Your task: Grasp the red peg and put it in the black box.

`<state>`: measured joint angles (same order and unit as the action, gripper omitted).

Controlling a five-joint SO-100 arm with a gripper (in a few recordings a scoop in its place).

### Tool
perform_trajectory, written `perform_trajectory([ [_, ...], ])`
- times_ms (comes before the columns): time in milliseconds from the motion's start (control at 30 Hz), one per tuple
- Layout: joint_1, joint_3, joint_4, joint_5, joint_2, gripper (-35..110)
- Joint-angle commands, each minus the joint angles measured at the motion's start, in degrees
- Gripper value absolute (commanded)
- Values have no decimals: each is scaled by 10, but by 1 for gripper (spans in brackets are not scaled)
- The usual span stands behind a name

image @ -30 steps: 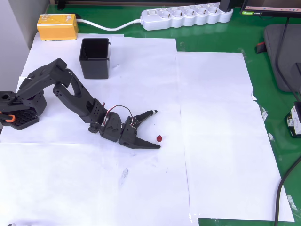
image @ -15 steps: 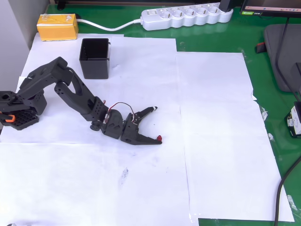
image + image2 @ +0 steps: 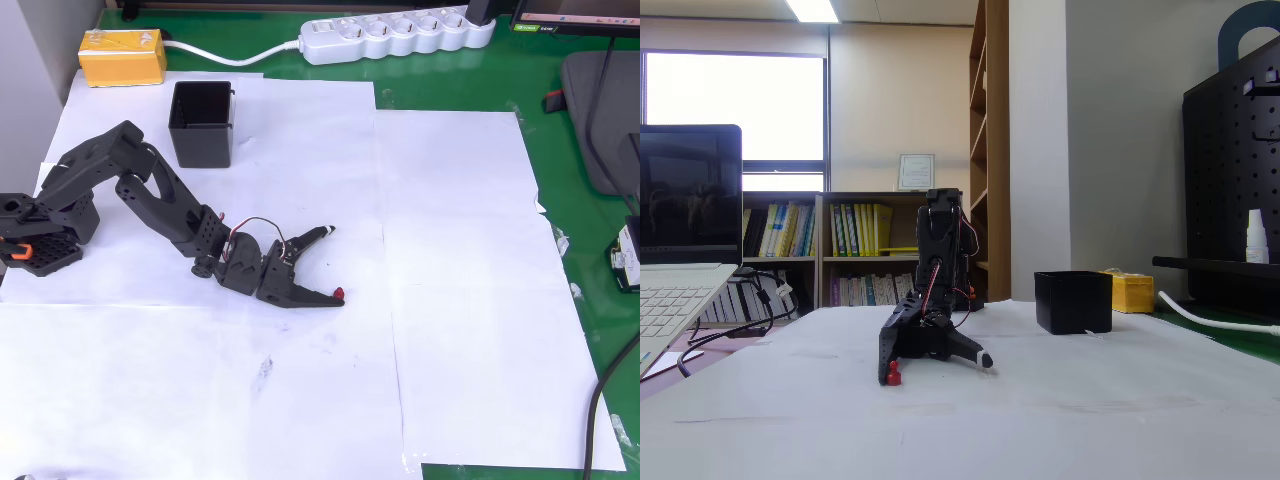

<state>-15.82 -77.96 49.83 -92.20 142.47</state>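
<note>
The gripper (image 3: 333,263) lies low on the white paper (image 3: 460,300), its fingers spread wide apart. The red peg (image 3: 339,293) sits on the paper right at the tip of the lower finger (image 3: 318,297) in the overhead view — touching or just beside it. The black box (image 3: 201,123) stands well apart, near the yellow box (image 3: 122,56).

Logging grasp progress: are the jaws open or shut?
Open: gripper jaws are spread wide, the tiny dark red rounded peg at one tip.
</note>
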Motion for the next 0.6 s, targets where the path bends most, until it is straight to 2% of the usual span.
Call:
perform_trajectory([
  [0, -4, -17, 4, -5, -1, 55],
  [133, -2, -16, 5, -5, -1, 50],
  [233, -1, -16, 5, -8, 0, 41],
  [300, 0, -16, 5, -8, 0, 24],
  [400, -1, -15, 5, -11, 0, 13],
  [467, 0, -10, 5, -12, -2, 1],
  [567, 0, -10, 5, -13, -3, 0],
])
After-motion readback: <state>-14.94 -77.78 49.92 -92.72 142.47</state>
